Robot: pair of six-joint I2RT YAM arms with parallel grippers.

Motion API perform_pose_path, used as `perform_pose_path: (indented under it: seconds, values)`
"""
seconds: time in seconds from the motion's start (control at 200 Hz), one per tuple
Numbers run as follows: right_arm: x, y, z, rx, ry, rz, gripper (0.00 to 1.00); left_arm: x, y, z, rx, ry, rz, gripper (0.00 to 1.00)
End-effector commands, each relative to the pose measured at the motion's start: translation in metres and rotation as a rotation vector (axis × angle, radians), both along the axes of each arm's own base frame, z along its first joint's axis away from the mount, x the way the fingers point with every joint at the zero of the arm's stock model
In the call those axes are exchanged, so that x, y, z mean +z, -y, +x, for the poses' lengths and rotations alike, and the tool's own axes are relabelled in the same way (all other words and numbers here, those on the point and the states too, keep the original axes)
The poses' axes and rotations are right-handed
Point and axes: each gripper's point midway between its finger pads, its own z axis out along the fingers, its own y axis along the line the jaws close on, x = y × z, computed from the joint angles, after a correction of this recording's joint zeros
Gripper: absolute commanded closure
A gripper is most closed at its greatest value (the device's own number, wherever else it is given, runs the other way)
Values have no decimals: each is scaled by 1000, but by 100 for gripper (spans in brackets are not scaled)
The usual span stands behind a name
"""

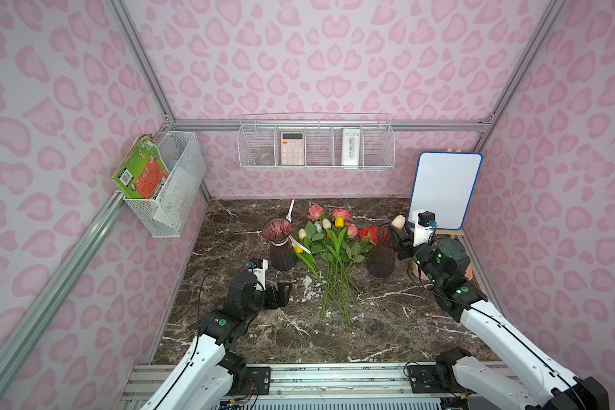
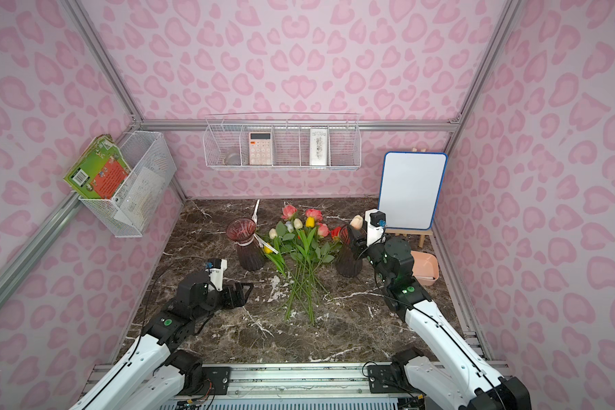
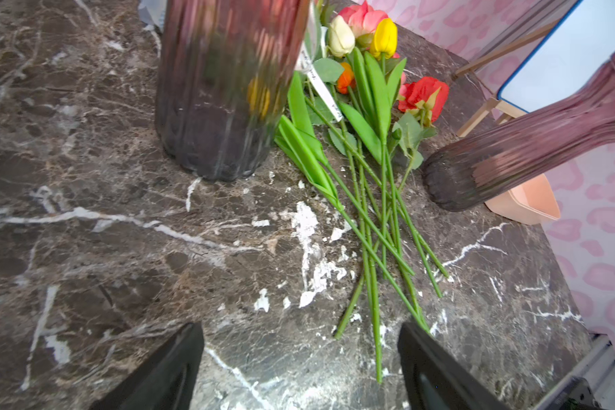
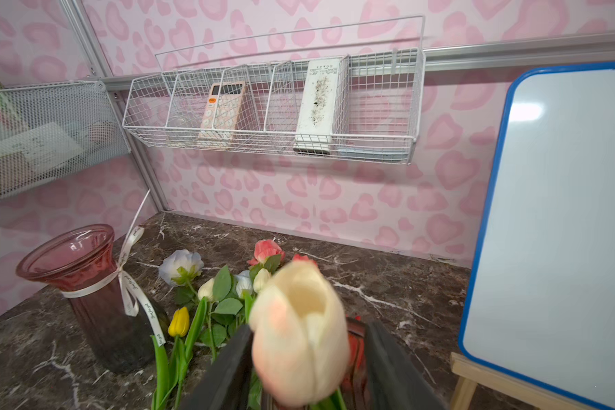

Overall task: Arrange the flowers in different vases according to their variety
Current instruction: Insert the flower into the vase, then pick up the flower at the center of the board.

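the left arm is folded low over the marble table (image 1: 245, 330), wrist level, and the left gripper (image 1: 286, 294) points across toward the flower pile. its jaws are spread wide with nothing between them, just bare stone under them in the left wrist view. it sits near the foot of the ribboned vase (image 1: 281, 248) without touching it.

the right arm reaches up and forward, elbow high, and the right gripper (image 1: 398, 232) is at the mouth of the plain vase (image 1: 380, 259). a cream tulip (image 1: 398, 222) stands up between its fingers (image 4: 228, 369). the jaws are parted much wider than a stem, one on each side of the bloom, so they look let go rather than pinching.

the rest of the flowers (image 1: 331, 255) lie flat between the two upright vases, heads toward the back wall and stems fanned toward the arms. a yellow tulip (image 1: 299, 249) rests against the ribboned vase, which is empty. a pale blue-white rose (image 4: 180, 266) lies farther back. behind the right arm a whiteboard (image 1: 444, 190) leans on a small easel, and a peach tray (image 2: 425, 268) sits by the right wall. a wire rack (image 1: 316, 167) on the back wall holds a calculator (image 1: 292, 148).

the cream tulip's stem is hidden behind its own bloom and the gripper, so i can't tell whether it is down inside the plain vase. a red rose (image 1: 368, 234) is half covered by that vase.
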Motion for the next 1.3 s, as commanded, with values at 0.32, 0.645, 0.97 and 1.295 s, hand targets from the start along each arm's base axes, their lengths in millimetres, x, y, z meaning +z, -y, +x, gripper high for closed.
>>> perform_pose_path:
  seconds: [0.32, 0.645, 0.97, 1.295]
  values:
    - [-27, -16, -59, 202, -229, 61, 39, 14, 76, 6, -188, -161, 91, 29]
    - [-31, -9, -77, 188, -261, 96, 38, -18, 136, 37, -283, -314, 278, 46]
    - [-43, -5, -84, 179, -281, 104, 38, -47, 161, 74, -300, -399, 409, 64]
    - [-51, -1, -84, 158, -289, 92, 38, -68, 184, 96, -324, -429, 434, 67]
